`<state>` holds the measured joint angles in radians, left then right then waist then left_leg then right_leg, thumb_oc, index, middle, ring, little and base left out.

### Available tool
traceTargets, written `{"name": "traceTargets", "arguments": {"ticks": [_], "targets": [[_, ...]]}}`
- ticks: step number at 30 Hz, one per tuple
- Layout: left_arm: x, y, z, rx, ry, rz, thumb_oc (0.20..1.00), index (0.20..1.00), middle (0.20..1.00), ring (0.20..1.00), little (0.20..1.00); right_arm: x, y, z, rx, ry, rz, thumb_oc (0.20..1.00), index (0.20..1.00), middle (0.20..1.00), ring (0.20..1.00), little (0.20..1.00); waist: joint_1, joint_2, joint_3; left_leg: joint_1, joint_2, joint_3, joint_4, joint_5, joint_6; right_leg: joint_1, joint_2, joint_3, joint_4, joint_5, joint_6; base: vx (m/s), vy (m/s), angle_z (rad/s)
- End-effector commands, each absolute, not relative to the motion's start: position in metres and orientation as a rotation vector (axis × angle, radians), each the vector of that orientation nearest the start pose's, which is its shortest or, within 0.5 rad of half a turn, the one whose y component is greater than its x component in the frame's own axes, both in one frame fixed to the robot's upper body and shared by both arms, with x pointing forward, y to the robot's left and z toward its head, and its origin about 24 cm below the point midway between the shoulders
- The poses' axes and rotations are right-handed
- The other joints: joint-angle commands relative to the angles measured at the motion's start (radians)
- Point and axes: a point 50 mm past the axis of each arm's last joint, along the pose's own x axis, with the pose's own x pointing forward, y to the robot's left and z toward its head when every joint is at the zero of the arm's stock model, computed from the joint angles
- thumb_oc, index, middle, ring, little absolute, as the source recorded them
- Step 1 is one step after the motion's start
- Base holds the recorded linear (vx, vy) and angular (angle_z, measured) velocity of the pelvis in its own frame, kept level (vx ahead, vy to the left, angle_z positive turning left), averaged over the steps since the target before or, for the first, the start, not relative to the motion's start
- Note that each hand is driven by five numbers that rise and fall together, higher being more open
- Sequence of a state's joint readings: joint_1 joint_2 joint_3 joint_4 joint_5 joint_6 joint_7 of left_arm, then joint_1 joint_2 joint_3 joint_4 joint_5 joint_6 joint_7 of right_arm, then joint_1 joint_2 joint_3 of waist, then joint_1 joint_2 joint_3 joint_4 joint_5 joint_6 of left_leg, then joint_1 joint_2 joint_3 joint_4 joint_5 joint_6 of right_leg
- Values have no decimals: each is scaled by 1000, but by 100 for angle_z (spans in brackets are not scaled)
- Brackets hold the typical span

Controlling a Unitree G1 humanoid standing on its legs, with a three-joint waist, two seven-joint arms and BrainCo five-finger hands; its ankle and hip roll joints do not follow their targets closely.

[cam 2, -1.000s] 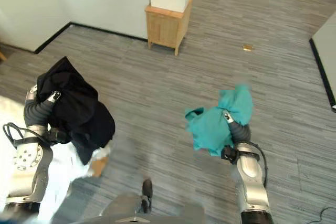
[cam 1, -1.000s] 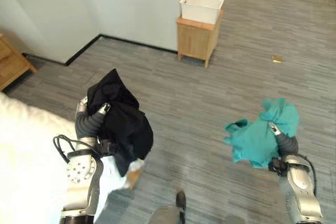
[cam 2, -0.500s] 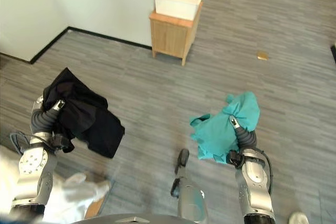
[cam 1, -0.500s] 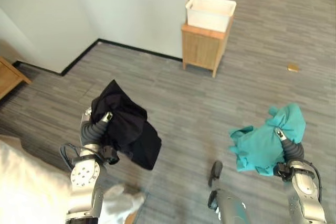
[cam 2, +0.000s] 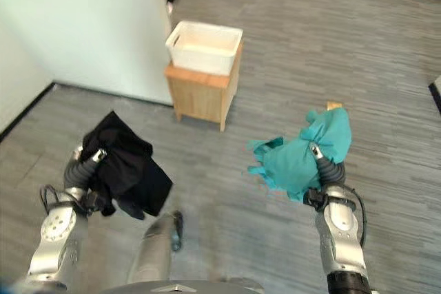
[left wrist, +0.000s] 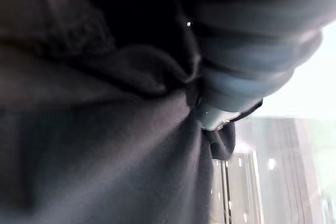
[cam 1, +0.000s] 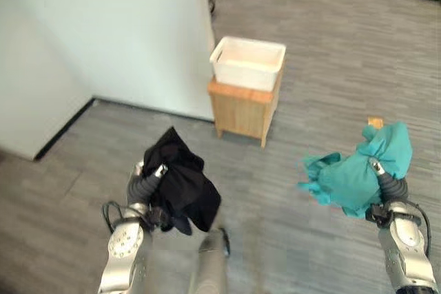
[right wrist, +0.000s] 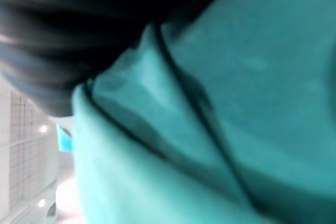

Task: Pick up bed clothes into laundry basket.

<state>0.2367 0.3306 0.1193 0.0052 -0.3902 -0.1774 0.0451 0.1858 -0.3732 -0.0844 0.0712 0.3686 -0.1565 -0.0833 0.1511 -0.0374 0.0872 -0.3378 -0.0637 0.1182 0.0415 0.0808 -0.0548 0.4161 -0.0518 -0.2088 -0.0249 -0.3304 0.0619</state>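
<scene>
Black cloth (cam 1: 182, 187) hangs bunched from the left hand (cam 1: 146, 177), whose fingers curl into its folds; teal cloth (cam 1: 358, 173) is wadded over the right hand (cam 2: 324, 163), clenched the same way. Both hang above the floor, well short of the basket. Both garments look light, limp and soft, likely to drape and trail, so a hold in the thick of the bunch should serve better than an edge. Farther off, the white basket (cam 1: 248, 62) sits on a small wooden stand (cam 1: 241, 109) beside the wall, its open top facing up.
</scene>
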Motion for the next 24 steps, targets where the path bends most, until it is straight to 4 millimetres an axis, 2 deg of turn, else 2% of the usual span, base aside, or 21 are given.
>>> {"name": "traceTargets", "arguments": {"ticks": [1,2,3,4,5,6,7,8,9,10,11,12,13,14,15,16,17,19,20,21,24], "targets": [[222,258,81,-22,-251,217,200,200,200,200,200,233,-266,68,-48,-162,-248,200,200,200,200,200,-10,32,69,25,111,101,39,182,-41,-127,55,8,-44,220,-23,541,-64,-34],[222,258,82,-16,-254,216,200,200,200,200,200,233,-264,68,-49,-159,-243,200,200,200,200,200,-10,31,53,47,110,149,52,177,-23,-116,59,13,-29,207,-25,556,-24,48],[220,260,82,-8,-252,220,200,200,200,200,200,233,-262,68,-53,-160,-233,200,200,200,200,200,-5,20,38,72,98,168,58,124,14,-108,40,16,-1,182,-15,755,94,40],[223,259,83,6,-252,228,200,200,200,200,200,228,-260,62,-47,-139,-238,200,200,200,200,200,-9,-4,6,124,51,163,25,79,62,-117,-22,-14,141,233,32,729,176,10],[225,259,85,18,-255,231,200,200,200,200,200,230,-259,61,-45,-142,-246,200,200,200,200,200,-7,-16,3,162,28,175,-1,55,93,-168,-73,-34,300,344,81,527,170,8],[225,259,85,19,-257,232,200,200,200,200,200,230,-258,61,-45,-143,-246,200,200,200,200,200,-4,-16,2,161,28,179,-5,59,96,-176,-74,-30,307,345,83,382,211,19],[229,259,93,17,-284,232,200,200,200,200,200,233,-253,60,-17,-146,-240,200,200,200,200,200,-35,5,25,251,24,171,-51,32,124,-307,-123,-27,592,511,138,357,168,8],[230,259,98,24,-306,228,200,200,200,200,200,234,-252,59,-14,-142,-239,200,200,200,200,200,-57,23,37,293,32,155,-76,26,130,-371,-128,-14,669,513,136,349,155,4],[230,259,98,23,-308,230,200,200,200,200,200,234,-251,59,-14,-144,-238,200,200,200,200,200,-56,27,37,290,36,156,-79,31,130,-377,-124,-14,672,516,133,200,30,15],[231,260,101,42,-315,224,200,200,200,200,200,235,-250,59,-31,-137,-239,200,200,200,200,200,-75,46,50,334,48,129,-97,21,135,-445,-129,-21,733,471,116,290,-82,52],[235,260,107,66,-333,209,200,200,200,200,200,234,-250,59,-40,-132,-231,200,200,200,200,200,-101,54,63,386,53,91,-114,6,124,-508,-182,-21,673,415,88,300,-87,62],[235,260,107,66,-334,209,200,200,200,200,200,234,-250,59,-40,-132,-231,200,200,200,200,200,-105,58,63,383,59,86,-115,11,122,-504,-177,-30,664,421,83,424,-285,72],[237,258,112,64,-353,183,200,200,200,200,200,233,-255,62,-45,-144,-250,200,200,200,200,200,-114,54,65,404,65,42,-124,-10,92,-527,-234,-23,491,407,79,212,-198,105],[237,258,112,63,-354,183,200,200,200,200,200,233,-255,63,-45,-144,-251,200,200,200,200,200,-118,60,63,401,71,37,-125,-5,91,-519,-226,-34,473,418,76,307,-280,115],[237,257,112,63,-354,179,200,200,200,200,200,232,-259,64,-51,-148,-270,200,200,200,200,200,-124,52,64,406,69,15,-125,-12,80,-509,-227,-11,371,422,82,221,-209,143],[237,257,111,63,-353,181,200,200,200,200,200,230,-265,67,-55,-163,-301,200,200,200,200,200,-138,38,61,415,66,-18,-125,-34,66,-505,-196,60,222,403,92,345,-368,121],[240,255,111,82,-352,179,200,200,200,200,200,226,-277,83,-113,-222,-355,200,200,200,200,200,-148,14,60,418,75,-52,-123,-52,52,-468,-152,155,93,389,105,368,-357,129],[237,255,105,64,-326,173,200,200,200,200,200,225,-281,99,-136,-288,-363,200,200,200,200,200,-124,-6,39,425,79,-59,-125,-55,46,-443,-166,118,77,420,117,237,-225,126],[236,254,104,63,-326,171,200,200,200,200,200,224,-281,99,-137,-287,-363,200,200,200,200,200,-126,-5,37,423,79,-62,-125,-54,46,-439,-166,114,70,423,117,166,-198,136],[233,252,97,29,-303,160,200,200,200,200,200,227,-289,111,-171,-330,-383,200,200,200,200,200,-121,-11,21,417,82,-80,-125,-53,42,-422,-148,124,36,431,117,149,-179,106],[229,252,88,6,-263,148,200,200,200,200,200,237,-299,134,-261,-384,-360,200,200,200,200,200,-110,-9,10,405,88,-95,-121,-42,32,-392,-139,90,4,429,107,76,-109,46]]}}
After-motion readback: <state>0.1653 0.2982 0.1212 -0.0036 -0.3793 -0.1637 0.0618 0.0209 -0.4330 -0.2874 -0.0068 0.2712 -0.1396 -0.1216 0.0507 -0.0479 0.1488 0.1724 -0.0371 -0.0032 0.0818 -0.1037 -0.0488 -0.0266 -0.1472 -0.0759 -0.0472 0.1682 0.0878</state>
